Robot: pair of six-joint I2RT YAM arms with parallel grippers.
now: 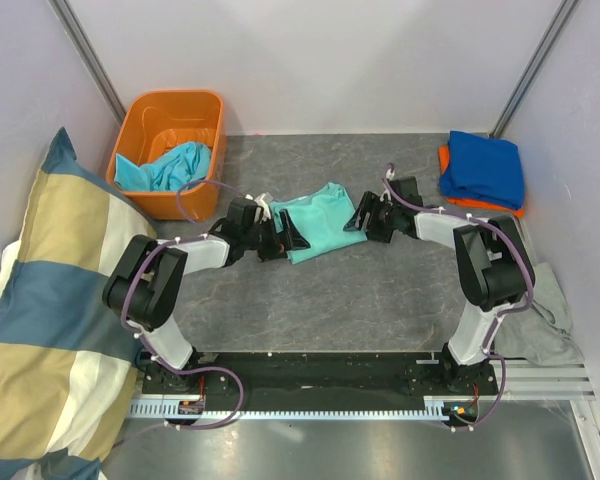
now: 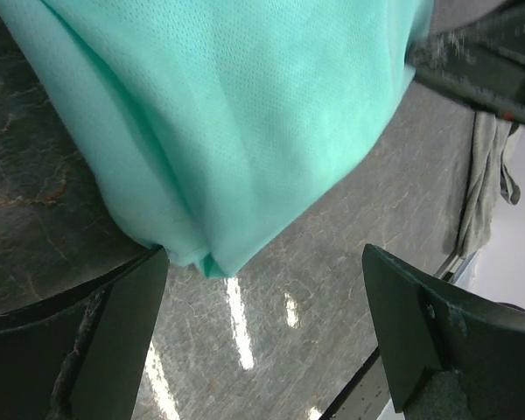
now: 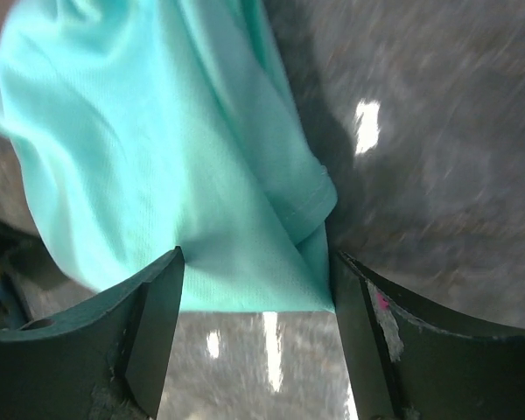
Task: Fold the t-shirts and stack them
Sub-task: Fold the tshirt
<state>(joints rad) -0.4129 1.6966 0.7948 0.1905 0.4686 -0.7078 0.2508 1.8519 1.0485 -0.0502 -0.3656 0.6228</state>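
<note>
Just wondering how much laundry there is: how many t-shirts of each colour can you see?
Mint t-shirt: 1
Turquoise heap in the orange bin: at least 1, cannot separate them
Royal blue t-shirt: 1
Orange t-shirt: 1
Total: at least 4

We see the mint-teal t-shirt (image 3: 157,149) spread toward ten o'clock, its hemmed sleeve (image 3: 313,203) near centre. Our right gripper (image 3: 255,273) sits at six, jaws apart astride the cloth's edge, with the grey table (image 3: 437,131) at two.
</note>
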